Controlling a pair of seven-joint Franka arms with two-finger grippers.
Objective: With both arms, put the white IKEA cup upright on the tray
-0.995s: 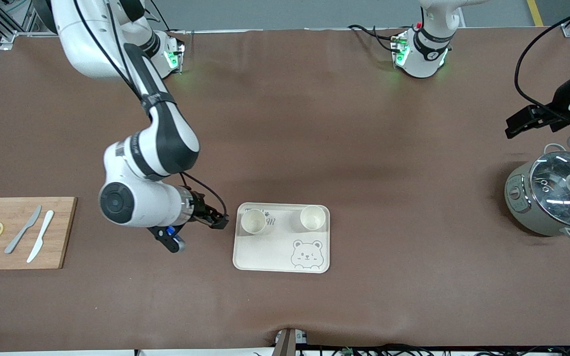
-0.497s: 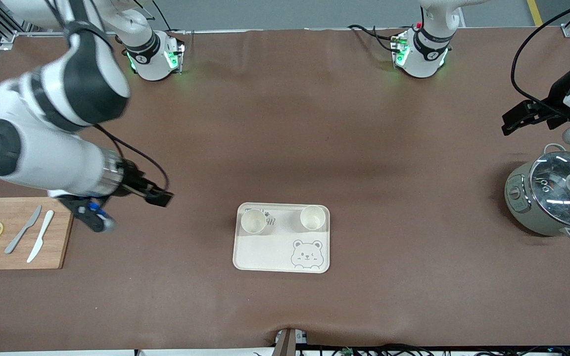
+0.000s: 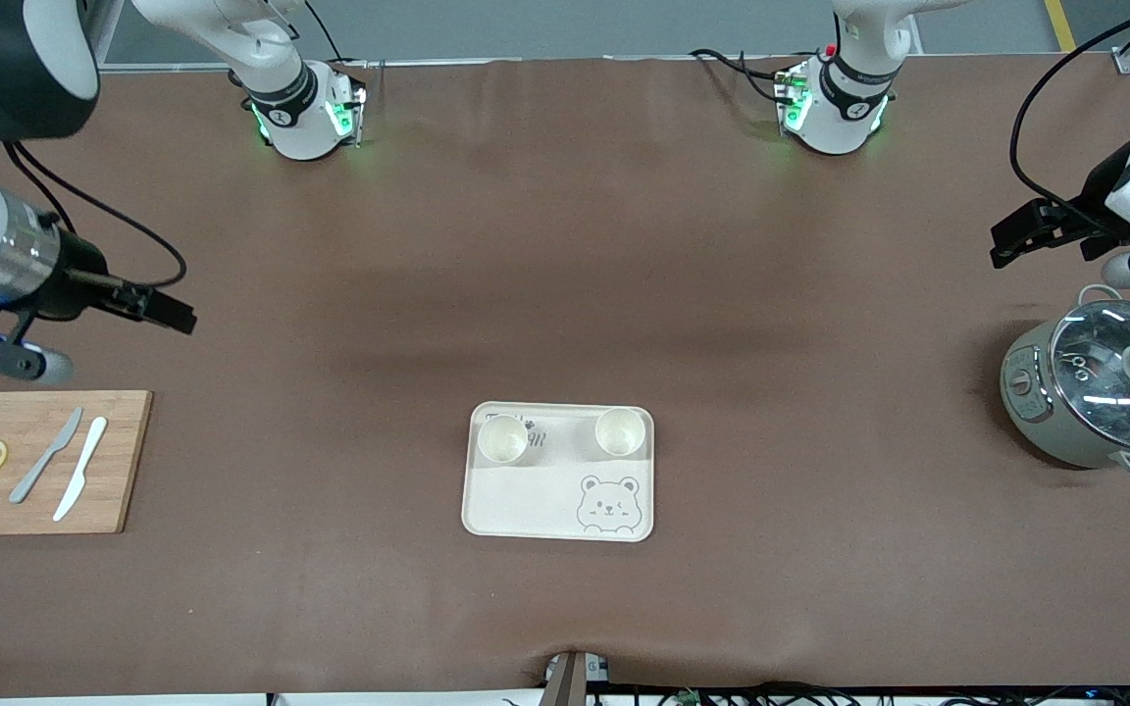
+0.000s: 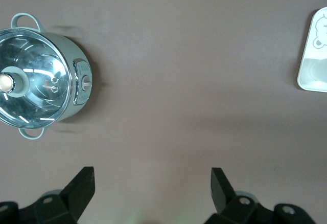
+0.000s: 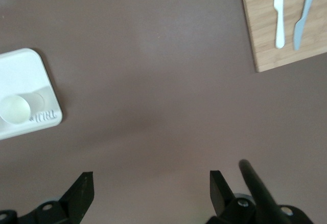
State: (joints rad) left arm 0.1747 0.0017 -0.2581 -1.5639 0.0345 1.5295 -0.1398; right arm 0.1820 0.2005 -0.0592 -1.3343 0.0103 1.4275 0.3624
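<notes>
The cream tray (image 3: 526, 505) with a bear drawing lies on the brown table, nearer the front camera. Two white cups stand upright on it, one (image 3: 503, 438) toward the right arm's end and one (image 3: 620, 431) toward the left arm's end. My right gripper (image 3: 173, 316) is open and empty over bare table near the cutting board. In the right wrist view the right gripper (image 5: 148, 183) shows the tray (image 5: 23, 70) and one cup (image 5: 15, 109). My left gripper (image 3: 1011, 245) is open and empty over the table beside the pot; the left wrist view (image 4: 150, 180) shows the same.
A wooden cutting board (image 3: 119, 461) with two knives and lemon slices lies at the right arm's end. A grey-green pot with a glass lid (image 3: 1095, 392) stands at the left arm's end; it also shows in the left wrist view (image 4: 41, 75).
My right arm has drawn away from the tray toward its own end of the table, open and empty. My left gripper has shifted slightly. The cups and tray have not moved.
</notes>
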